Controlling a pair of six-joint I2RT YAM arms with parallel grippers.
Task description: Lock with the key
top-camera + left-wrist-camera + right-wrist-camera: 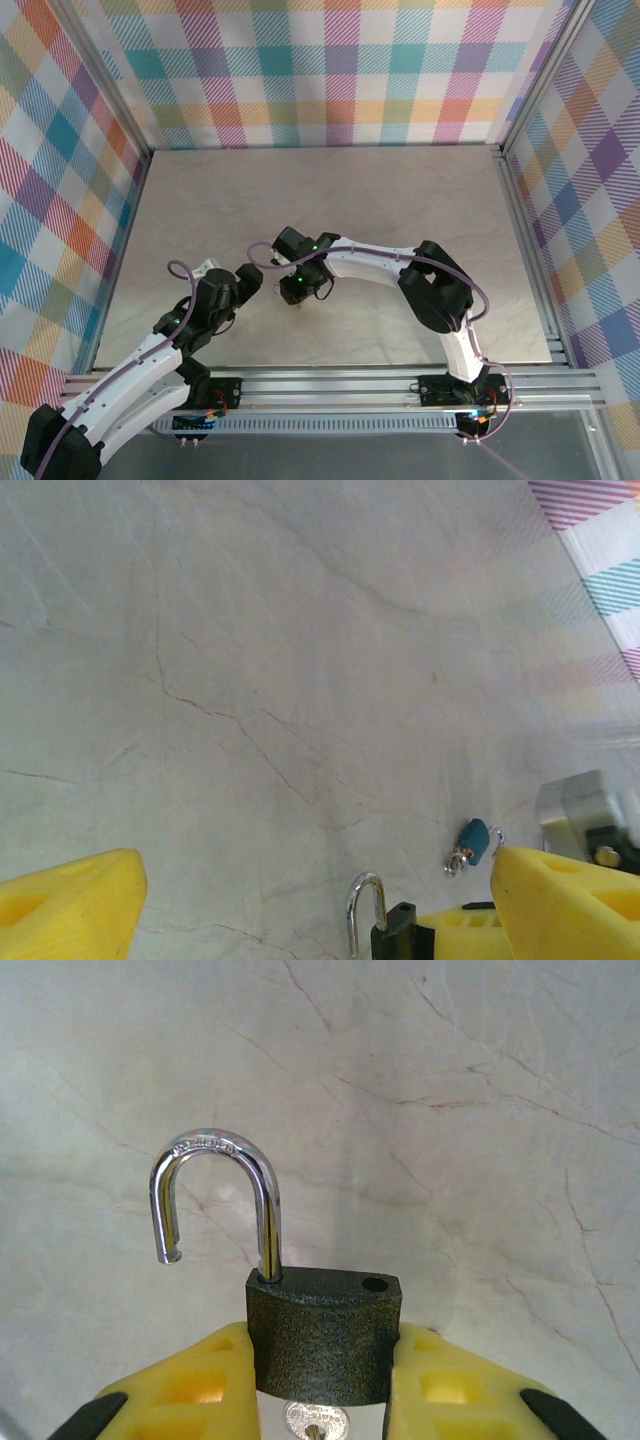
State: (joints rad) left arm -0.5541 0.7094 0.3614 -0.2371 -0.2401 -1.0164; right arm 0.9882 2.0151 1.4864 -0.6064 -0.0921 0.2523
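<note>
A black padlock [323,1335] is clamped upright between the yellow fingers [440,1385] of my right gripper [320,1342]. Its chrome shackle [215,1195] is swung open, with the free end out of the hole in the body. A silver key head shows under the body. In the left wrist view the padlock [402,932] stands at the bottom edge. A small teal padlock, with its own shackle and key, lies on the table just beyond. My left gripper [318,880] is open and holds nothing. From above, both grippers [250,278] [293,292] are close together.
The marble-patterned table [330,200] stretches bare behind the grippers. Checked cloth walls [330,70] close it in at the back and sides. An aluminium rail [350,385] runs along the near edge.
</note>
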